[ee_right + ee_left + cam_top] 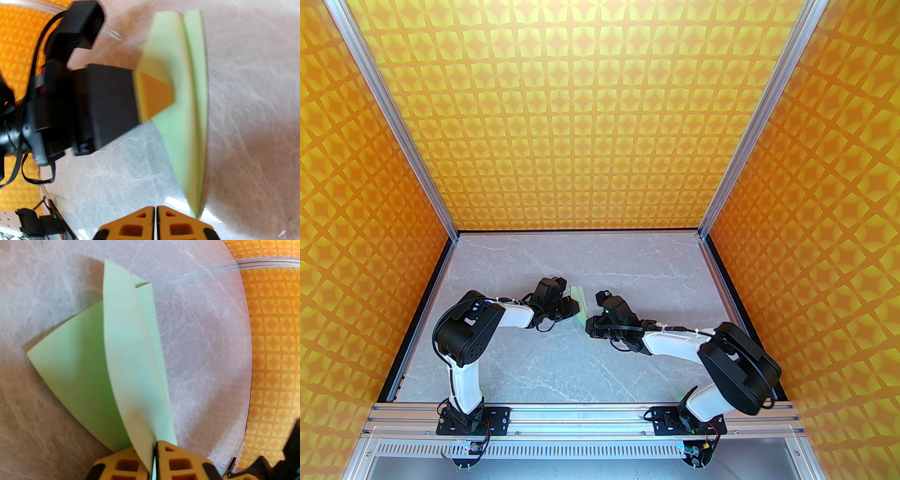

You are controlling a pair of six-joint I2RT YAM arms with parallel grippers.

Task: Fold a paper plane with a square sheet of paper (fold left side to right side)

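From above, most of the sheet of paper [580, 303] is hidden. Just a thin green strip peeks out at the tip of the left gripper [573, 307], too small to show its folds. The right gripper [591, 328] sits just beside the left gripper, across the strip. The table [534, 365] is grey with white veins. The walls [600, 117] are orange with yellow stars. The strip runs from far to near.

From the left wrist, the fingers [173, 458] are clamped on the paper's [126, 357] narrow end, and that bit is hidden. The flaps fan out, and the long fold points away from the left gripper.

The right wrist picture is blurry. The right gripper's [155, 209] fingers are pressed together with nothing between them. The left gripper's orange finger [152, 93] pinches the paper [194, 105], which stands on its edge. Its thin tip points away from the left gripper.
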